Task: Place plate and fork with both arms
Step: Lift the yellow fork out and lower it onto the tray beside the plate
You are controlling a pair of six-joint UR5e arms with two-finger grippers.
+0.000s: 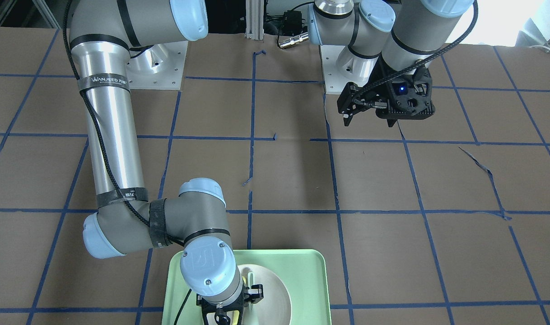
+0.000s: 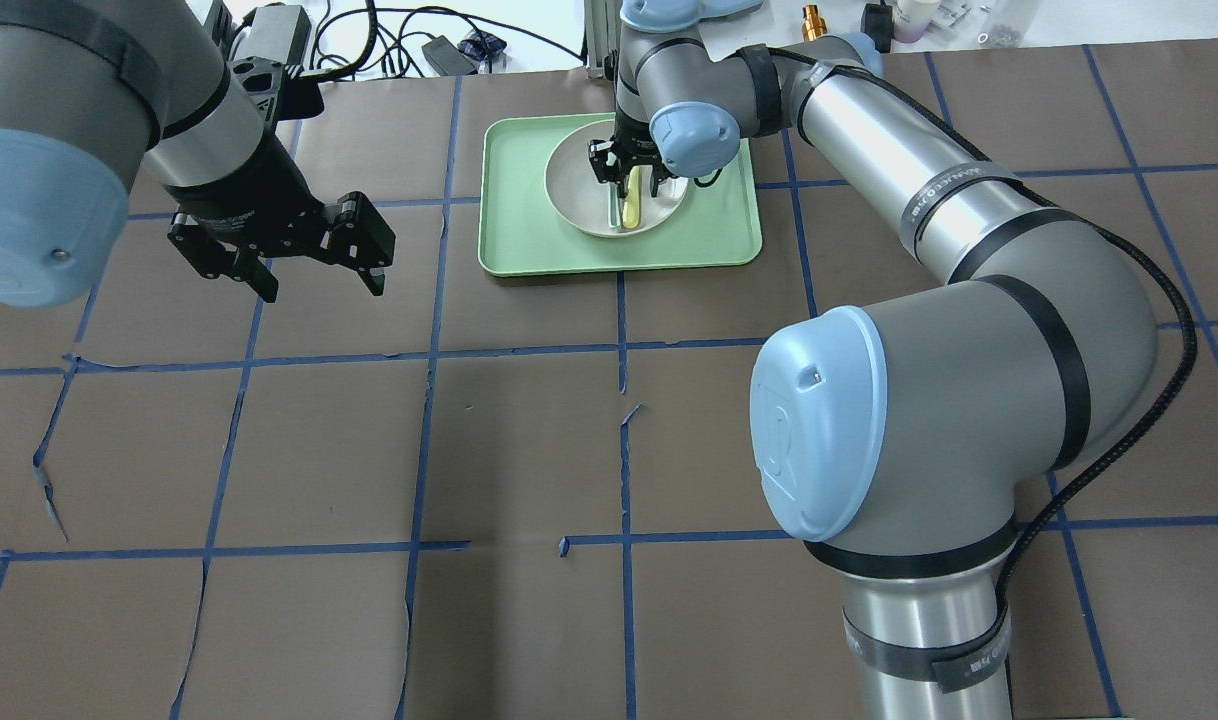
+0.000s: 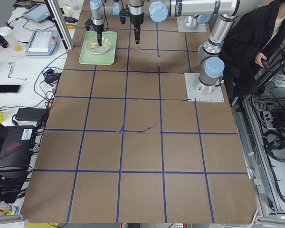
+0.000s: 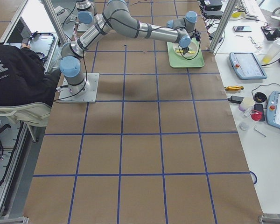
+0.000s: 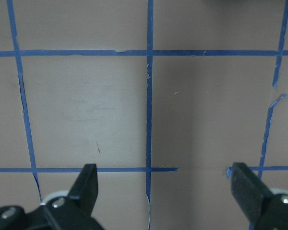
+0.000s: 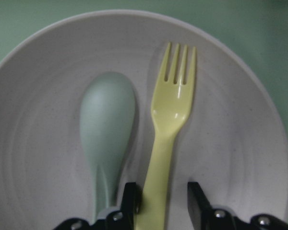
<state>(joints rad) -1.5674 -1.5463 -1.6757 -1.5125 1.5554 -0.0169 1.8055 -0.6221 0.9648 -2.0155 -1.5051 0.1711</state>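
The off-white plate [image 6: 48, 86] sits in the light-green tray [image 2: 529, 220] at the far middle of the table. The pale-yellow fork [image 6: 173, 110] lies in the plate next to a grey-green spoon [image 6: 108, 120]. My right gripper [image 6: 164, 206] is low over the plate [image 2: 574, 190] with its jaws astride the fork's handle. One finger touches the handle and the other stands a small gap off it. The fork [image 2: 630, 208] lies flat. My left gripper [image 2: 323, 290] is open and empty, above bare table to the left of the tray; it also shows in the left wrist view [image 5: 165, 182].
The table is brown paper with a grid of blue tape. The tray [image 1: 302, 271] lies near the far edge. Cables and small items lie beyond that edge. A person sits beside the robot's base in the side views.
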